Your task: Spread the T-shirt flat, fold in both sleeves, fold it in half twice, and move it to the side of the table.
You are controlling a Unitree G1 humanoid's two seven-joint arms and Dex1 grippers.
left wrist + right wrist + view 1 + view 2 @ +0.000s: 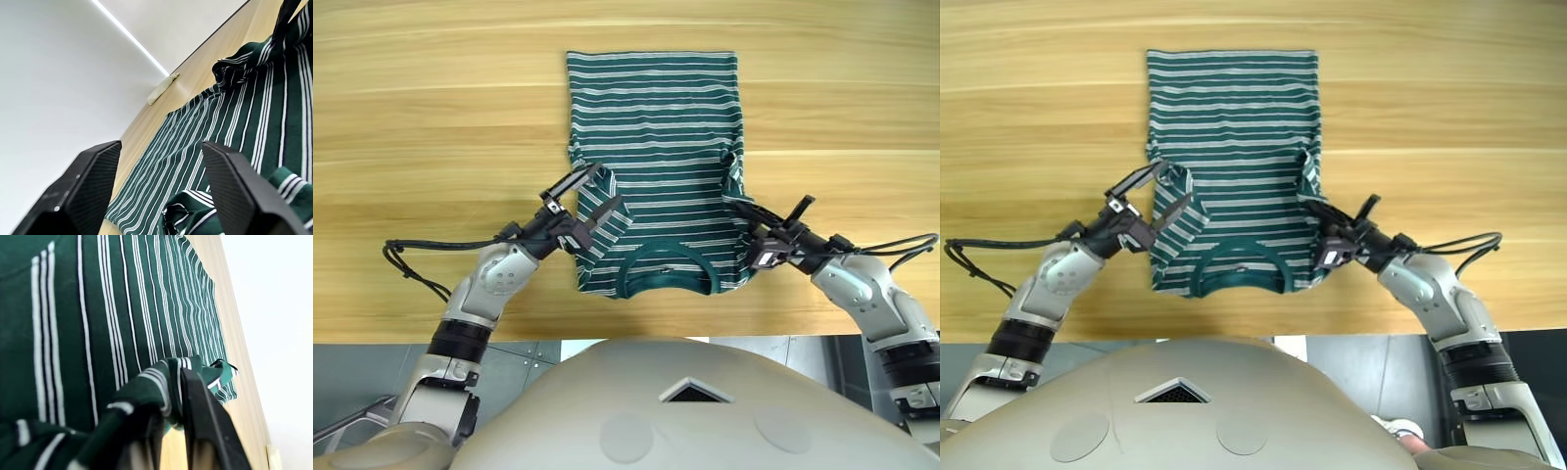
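The wooden counter (431, 117) stretches across everything in front of me. The T-shirt (656, 127) lies on it near the middle: dark green with thin white stripes, the hem on the far side and the collar (666, 276) close to me, near the counter's front edge. The body of the shirt is spread mostly flat. Both sleeves are turned inward over it, so the outline is a tall, narrow rectangle with some bunching at the armpits.

My two arms come in from either side of the collar end. My left end effector (607, 186) sits over the folded left sleeve (607, 223), and its two black fingers (88, 186) stand well apart. They are open, with striped cloth lying under the gap. I cannot tell whether either fingertip touches the fabric.

My right end effector (741, 206) is at the shirt's right edge, beside the folded right sleeve (734, 168). It is closed on the T-shirt: the right wrist view shows a ridge of striped cloth pinched up against a black finger (200, 416), while the rest of the shirt lies flat beyond it.

A black cable (421, 253) loops out from my left wrist over the counter, and another (901, 243) arcs from my right wrist.

A small pale strip (162, 88) lies on the counter beyond the shirt's hem.
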